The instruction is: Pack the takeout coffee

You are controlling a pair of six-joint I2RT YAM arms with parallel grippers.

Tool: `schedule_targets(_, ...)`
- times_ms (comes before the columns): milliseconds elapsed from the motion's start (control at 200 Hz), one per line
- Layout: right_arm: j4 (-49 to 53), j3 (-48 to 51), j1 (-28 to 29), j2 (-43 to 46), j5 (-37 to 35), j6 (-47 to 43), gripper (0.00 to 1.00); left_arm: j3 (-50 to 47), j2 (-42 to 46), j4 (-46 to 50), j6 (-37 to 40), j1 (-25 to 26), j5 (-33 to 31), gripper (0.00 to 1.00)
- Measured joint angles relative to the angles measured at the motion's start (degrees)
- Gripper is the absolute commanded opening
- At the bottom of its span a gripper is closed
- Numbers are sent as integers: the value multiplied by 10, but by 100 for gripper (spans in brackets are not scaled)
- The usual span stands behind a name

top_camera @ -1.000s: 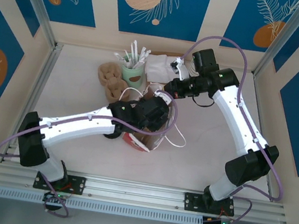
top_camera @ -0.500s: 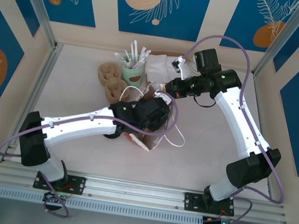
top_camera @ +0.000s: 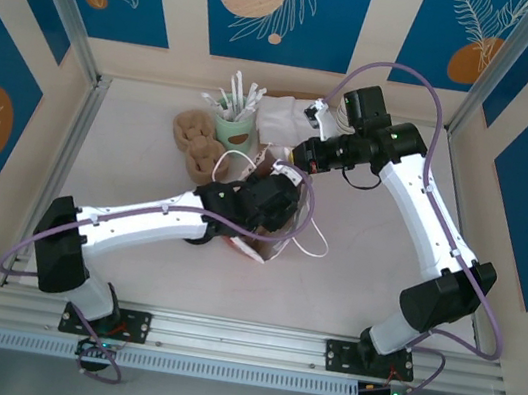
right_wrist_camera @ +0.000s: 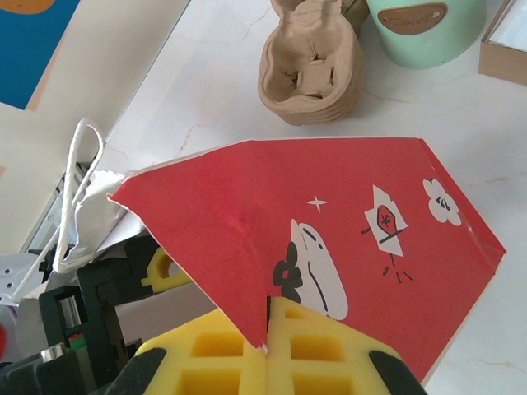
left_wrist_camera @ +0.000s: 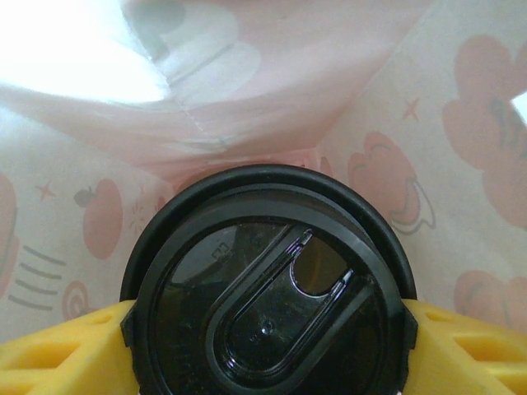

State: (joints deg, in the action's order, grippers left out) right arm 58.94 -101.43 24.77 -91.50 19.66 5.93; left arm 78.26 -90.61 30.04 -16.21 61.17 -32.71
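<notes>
Gripping glossy round black-lidded takeout coffee (left_wrist_camera: 268, 280): left claw (left_wrist_camera: 268, 329) | pinching red paper bag (right_wrist_camera: 346, 222): right claw (right_wrist_camera: 268, 333)

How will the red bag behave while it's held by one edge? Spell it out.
Probably floppy: the red bag is thin paper, creased where the right gripper pinches its edge. Its walls let light through around the takeout coffee, so it likely weighs little and could tear.

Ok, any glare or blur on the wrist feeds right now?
Left wrist: a blown-out white patch at top left inside the red bag; the takeout coffee lid is sharp, with faint reflections. Right wrist: evenly lit, red bag crisp. Top external: soft, even light.
</notes>
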Motion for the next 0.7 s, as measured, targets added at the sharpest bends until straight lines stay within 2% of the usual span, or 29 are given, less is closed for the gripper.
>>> schedule_targets(700,0,0,3,1,16,2,0,-14,-11,0,-10,-15,-8,72)
